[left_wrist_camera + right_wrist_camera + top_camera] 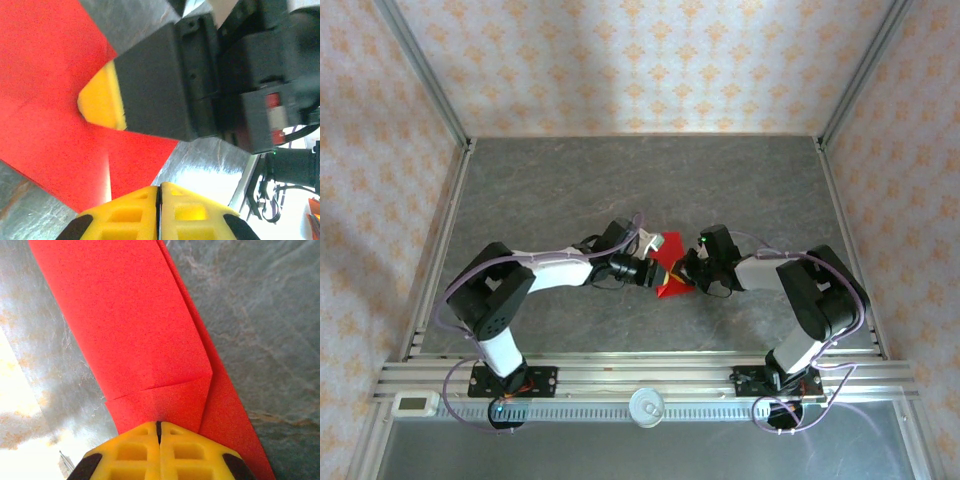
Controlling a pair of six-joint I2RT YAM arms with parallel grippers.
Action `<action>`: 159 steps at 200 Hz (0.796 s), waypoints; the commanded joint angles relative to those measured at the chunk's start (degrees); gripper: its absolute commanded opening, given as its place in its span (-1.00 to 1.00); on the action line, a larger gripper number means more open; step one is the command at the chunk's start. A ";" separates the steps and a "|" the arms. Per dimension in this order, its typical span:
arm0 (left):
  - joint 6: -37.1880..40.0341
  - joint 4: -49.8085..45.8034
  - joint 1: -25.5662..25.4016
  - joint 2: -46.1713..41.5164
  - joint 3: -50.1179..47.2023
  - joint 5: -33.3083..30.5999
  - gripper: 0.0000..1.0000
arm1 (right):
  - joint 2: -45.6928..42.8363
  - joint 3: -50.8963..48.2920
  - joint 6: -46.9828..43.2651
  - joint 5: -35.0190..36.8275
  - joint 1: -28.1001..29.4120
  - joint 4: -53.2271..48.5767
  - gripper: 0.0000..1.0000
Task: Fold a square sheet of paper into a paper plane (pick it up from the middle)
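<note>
I see the red paper (pixel 135 325) folded into a narrow, creased strip mid-table (pixel 570 190), my right gripper (pixel 159 432) pinching its end; left gripper (pixel 159 197) slightly open above it

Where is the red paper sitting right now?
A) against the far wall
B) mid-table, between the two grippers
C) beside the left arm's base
B: the folded red paper lies mid-table, with the left gripper and right gripper meeting over it.
</note>
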 commanded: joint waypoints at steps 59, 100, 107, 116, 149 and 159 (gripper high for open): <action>-1.57 2.38 -0.50 4.97 1.82 4.60 -0.79 | 1.80 -2.33 -0.84 5.48 0.10 -5.46 -1.00; -1.00 1.56 -0.50 6.09 2.32 3.45 -0.78 | 2.08 -2.25 -1.01 5.23 0.12 -5.55 -1.00; -0.91 1.35 -0.50 6.29 2.32 3.27 -0.79 | 2.07 -2.25 -1.02 5.24 0.06 -5.55 -1.00; -0.82 1.28 -0.50 6.59 2.01 3.18 -0.79 | 2.05 -2.24 -1.11 5.30 0.06 -5.62 -1.00; -0.30 1.06 -0.47 7.04 0.91 2.65 -0.79 | 2.07 -2.34 -1.20 5.25 0.12 -5.69 -1.00; -0.12 0.82 -0.50 6.91 0.56 2.63 -0.79 | 2.07 -2.34 -1.28 5.23 0.07 -5.72 -1.00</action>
